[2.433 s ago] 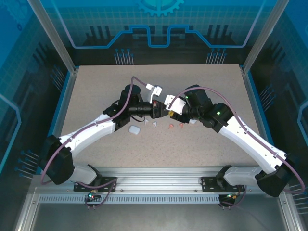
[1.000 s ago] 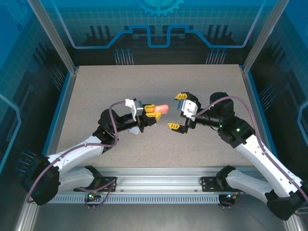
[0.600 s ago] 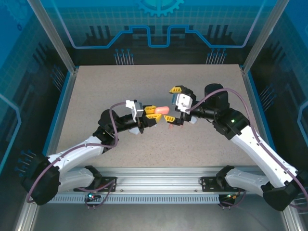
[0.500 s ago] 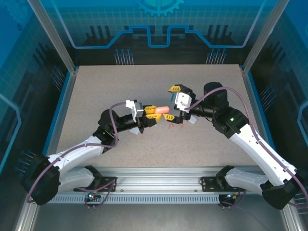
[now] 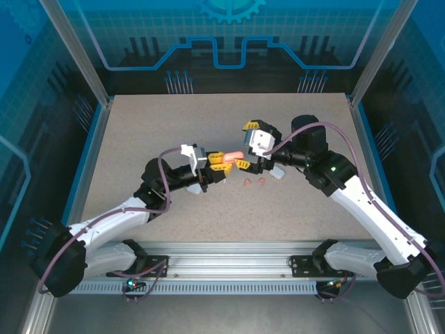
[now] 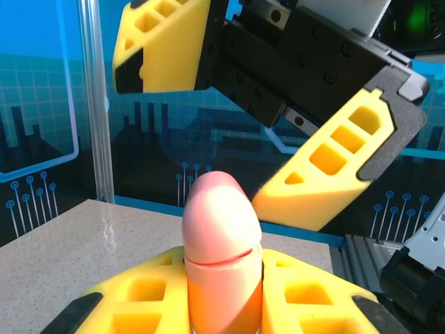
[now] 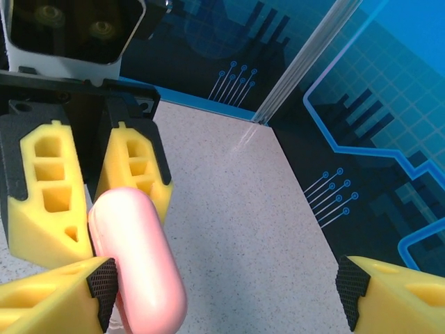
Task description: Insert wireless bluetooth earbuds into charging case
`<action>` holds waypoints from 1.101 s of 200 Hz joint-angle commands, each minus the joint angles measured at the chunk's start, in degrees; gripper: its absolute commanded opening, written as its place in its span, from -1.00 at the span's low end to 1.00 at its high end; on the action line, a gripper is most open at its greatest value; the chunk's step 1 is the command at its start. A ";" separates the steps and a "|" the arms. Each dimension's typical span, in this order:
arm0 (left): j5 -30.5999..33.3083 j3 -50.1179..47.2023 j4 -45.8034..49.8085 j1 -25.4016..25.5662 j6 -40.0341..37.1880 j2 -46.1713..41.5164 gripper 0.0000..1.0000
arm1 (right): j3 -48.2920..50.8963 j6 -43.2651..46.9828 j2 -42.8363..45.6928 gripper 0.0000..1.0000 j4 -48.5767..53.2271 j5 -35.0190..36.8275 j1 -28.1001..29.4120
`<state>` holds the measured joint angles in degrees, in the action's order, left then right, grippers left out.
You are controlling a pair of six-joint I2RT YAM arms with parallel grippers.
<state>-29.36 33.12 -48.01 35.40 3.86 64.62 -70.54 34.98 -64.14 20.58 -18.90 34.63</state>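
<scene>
My left gripper [image 5: 222, 159] is shut on a salmon-pink charging case [image 5: 235, 156], held above the table with its rounded end pointing right. In the left wrist view the case [image 6: 221, 243] stands between my yellow fingers [image 6: 132, 299], its lid seam closed. My right gripper [image 5: 247, 145] is open, and its jaws straddle the case's free end. In the right wrist view the case [image 7: 139, 261] lies against my lower-left finger [image 7: 52, 299], while the other finger [image 7: 396, 292] is far off. Two salmon-pink earbuds [image 5: 247, 183] [image 5: 262, 181] lie on the table below the grippers.
A white case [image 5: 195, 188] lies on the speckled table [image 5: 139, 139], partly hidden beside the left gripper. Blue and black printed walls with metal posts [image 5: 87, 62] enclose the table. The arms' mounting rail [image 5: 229, 257] runs along the near edge.
My right gripper has swung left and up from beside the earbuds until its jaws stand around the pink case's end, and they have opened wider. The left arm has raised and turned the case.
</scene>
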 commanded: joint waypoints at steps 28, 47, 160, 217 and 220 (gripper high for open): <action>-2.15 -0.82 0.19 0.48 -2.26 -2.02 -1.00 | -2.82 -0.15 -0.98 0.69 -1.24 3.21 0.35; -1.87 -0.96 0.20 0.52 -2.36 -2.19 -1.00 | -3.10 -0.15 -0.90 0.69 -0.98 2.71 0.35; 3.48 -4.27 2.17 0.47 -5.38 -6.78 -1.00 | 0.15 -13.54 4.96 1.00 0.39 5.81 -4.40; 5.91 -5.43 10.62 0.53 -8.49 -14.25 -1.00 | 1.34 -36.67 -2.87 1.00 8.45 14.31 -11.54; 6.03 -5.48 10.94 0.53 -8.62 -14.65 -1.00 | 1.22 -37.65 -3.53 1.00 9.35 14.59 -11.89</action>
<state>-25.43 28.45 -40.86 35.59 -1.96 53.12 -69.95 10.70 -63.46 22.79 -10.37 25.10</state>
